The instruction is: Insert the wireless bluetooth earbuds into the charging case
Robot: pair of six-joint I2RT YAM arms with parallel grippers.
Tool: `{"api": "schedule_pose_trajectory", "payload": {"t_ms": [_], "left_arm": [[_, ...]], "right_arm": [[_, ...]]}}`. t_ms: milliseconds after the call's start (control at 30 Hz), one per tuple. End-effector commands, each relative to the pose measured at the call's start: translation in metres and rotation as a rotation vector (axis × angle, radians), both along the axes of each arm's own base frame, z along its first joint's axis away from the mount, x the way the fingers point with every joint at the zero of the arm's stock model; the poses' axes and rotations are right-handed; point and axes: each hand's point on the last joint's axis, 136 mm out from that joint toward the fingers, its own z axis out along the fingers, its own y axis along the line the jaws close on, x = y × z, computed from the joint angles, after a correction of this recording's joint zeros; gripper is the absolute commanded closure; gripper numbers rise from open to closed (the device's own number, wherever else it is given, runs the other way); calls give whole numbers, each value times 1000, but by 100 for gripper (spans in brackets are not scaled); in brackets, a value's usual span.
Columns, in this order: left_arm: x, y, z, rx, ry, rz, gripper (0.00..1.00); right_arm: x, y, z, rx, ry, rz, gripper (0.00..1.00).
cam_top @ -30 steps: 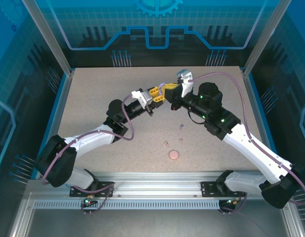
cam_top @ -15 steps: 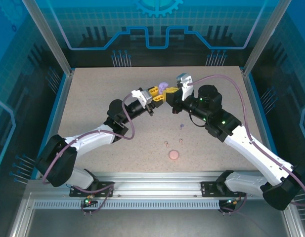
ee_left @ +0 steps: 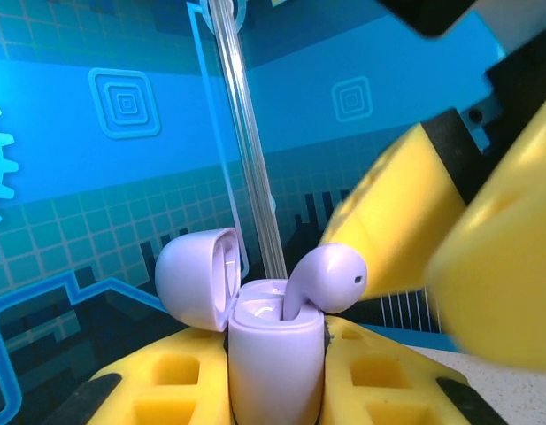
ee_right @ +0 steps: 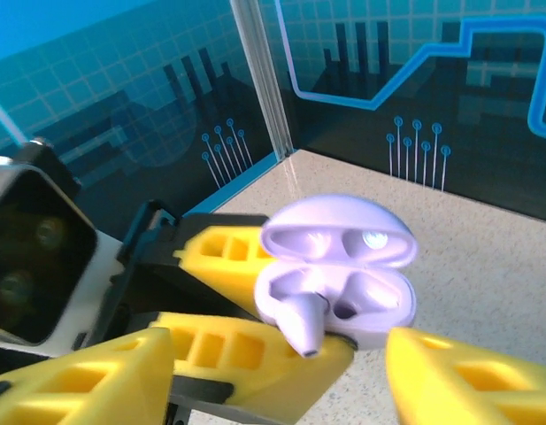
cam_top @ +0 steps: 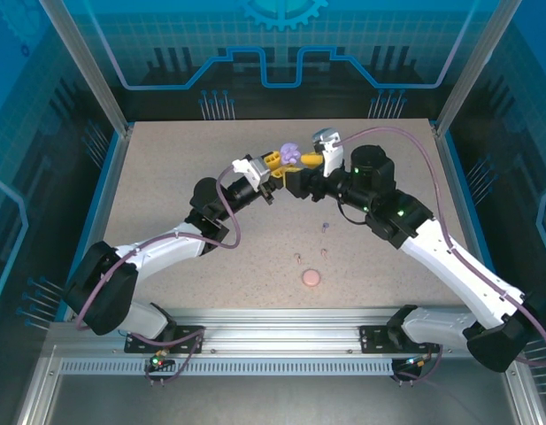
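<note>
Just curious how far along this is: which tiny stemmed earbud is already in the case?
The pale purple stemmed earbud poking from the open lilac charging case in the left gripper; three others lie loose on the speckled table.

From above, the case (cam_top: 290, 152) was too small to show its inside. On the tabletop (cam_top: 166, 204), a purple bud (cam_top: 325, 227), a pink bud (cam_top: 296, 258) and a second pink bud (cam_top: 324, 252) were only dots, too small to tell how they lay.

In the right wrist view, the right gripper (ee_right: 281, 372) had both fingers (ee_right: 467, 381) cut off by the bottom edge.

In the left wrist view, those fingers were blurred and ran off the right edge. The case's bottom was cut off below. The stem of the bud in the case (ee_left: 330, 276) was hidden inside.
</note>
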Motion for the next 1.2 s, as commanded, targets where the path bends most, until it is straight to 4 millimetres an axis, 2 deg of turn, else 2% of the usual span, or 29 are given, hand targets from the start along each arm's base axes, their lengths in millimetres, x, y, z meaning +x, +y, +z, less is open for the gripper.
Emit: {"api": "schedule_pose_trajectory", "payload": {"t_ms": [0,167,233,300,367,433,467,600,633,733,933,1167], "left_arm": [[0,6,25,-63,-45,14,100],[1,6,22,-59,-39,13,100],[1,6,20,-59,-35,14,100],[1,6,19,-61,-31,15,100],[2,6,18,-64,-26,14,100],[3,6,18,-66,-23,12,100],[2,5,18,-66,-24,10,100],[2,4,17,-64,-22,7,100],[2,4,17,-62,-22,6,100],[3,4,16,-60,-20,7,100],[3,3,15,-57,-14,4,100],[5,3,12,-55,-6,6,100]], "right_arm": [[-13,-2,35,67,-11,32,27],[-18,-10,62,146,10,38,17],[-17,-16,69,170,27,15,16],[-11,-25,69,175,65,-34,17],[-1,-36,59,152,131,-104,19],[6,-45,45,116,205,-145,26],[9,-48,38,104,236,-167,34],[16,-56,13,38,327,-221,77],[17,-57,8,21,345,-229,84],[20,-52,-2,-6,382,-218,97],[26,-38,-9,-12,423,-173,100],[20,-21,-2,-15,422,-111,100]]}}
